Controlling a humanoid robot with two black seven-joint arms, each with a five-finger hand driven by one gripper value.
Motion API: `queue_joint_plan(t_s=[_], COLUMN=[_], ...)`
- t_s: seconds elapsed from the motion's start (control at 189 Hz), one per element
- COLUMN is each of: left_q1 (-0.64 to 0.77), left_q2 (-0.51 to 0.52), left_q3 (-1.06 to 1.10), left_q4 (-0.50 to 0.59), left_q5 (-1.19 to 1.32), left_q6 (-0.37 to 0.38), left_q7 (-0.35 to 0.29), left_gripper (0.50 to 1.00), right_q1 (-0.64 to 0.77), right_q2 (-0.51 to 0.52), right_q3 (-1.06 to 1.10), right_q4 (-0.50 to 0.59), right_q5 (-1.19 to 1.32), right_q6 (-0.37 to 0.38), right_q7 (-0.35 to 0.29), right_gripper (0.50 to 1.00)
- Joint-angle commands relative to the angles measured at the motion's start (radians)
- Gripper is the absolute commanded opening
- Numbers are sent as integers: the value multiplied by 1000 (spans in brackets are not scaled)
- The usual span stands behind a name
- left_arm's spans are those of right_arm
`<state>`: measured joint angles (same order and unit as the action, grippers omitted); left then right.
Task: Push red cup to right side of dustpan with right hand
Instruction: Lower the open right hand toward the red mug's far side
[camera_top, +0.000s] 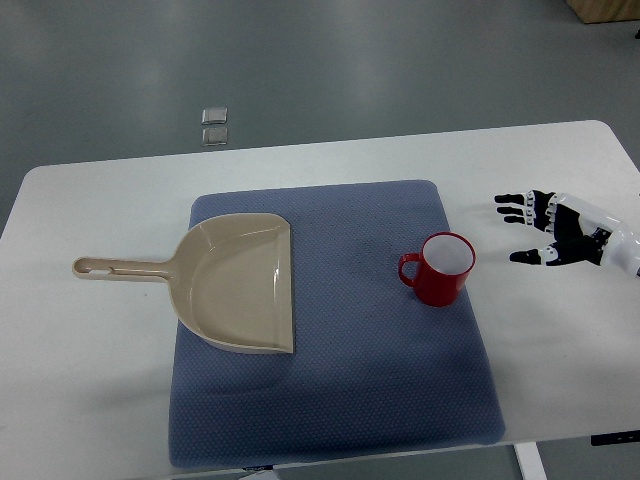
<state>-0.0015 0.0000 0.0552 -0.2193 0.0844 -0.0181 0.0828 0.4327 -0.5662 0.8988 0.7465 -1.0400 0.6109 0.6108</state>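
A red cup (440, 268) with a white inside stands upright on the right part of a blue mat (340, 400), its handle turned to the left. A beige dustpan (243, 282) lies on the mat's left part, with its handle reaching left onto the white table (90, 400). My right hand (541, 230) hovers over the table to the right of the cup, a short gap apart from it. Its black fingers are spread and point left toward the cup, holding nothing. The left arm does not show.
A stretch of bare mat separates the dustpan's open edge from the cup. The table's rounded far right corner (605, 130) lies behind the hand. Two small clear squares (214, 126) sit on the grey floor beyond the table.
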Motion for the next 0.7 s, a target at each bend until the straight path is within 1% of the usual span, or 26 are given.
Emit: queue_joint_plan(t_s=[0.0,0.164,0.301,0.459,0.697], left_q1=[0,0,0,0,0], left_q2=[0,0,0,0,0], left_q3=[0,0,0,0,-2], left_q4=[2,2,2,2,2], left_q5=[0,0,0,0,0], left_q6=[0,1,0,0,1], left_q7=[0,0,0,0,0], left_gripper=[1000,1000,1000,1000,1000], right_q1=[-14,-28,-35,-45,-48], right_q2=[14,31,68,72,126], right_q3=[-6,-4,-4,-4,-4], right_q4=[-1,1,1,1,1], right_q5=[0,1,0,1,1], right_q6=[0,0,0,0,0], right_q7=[0,0,0,0,0], right_gripper=[936,936,936,936,936])
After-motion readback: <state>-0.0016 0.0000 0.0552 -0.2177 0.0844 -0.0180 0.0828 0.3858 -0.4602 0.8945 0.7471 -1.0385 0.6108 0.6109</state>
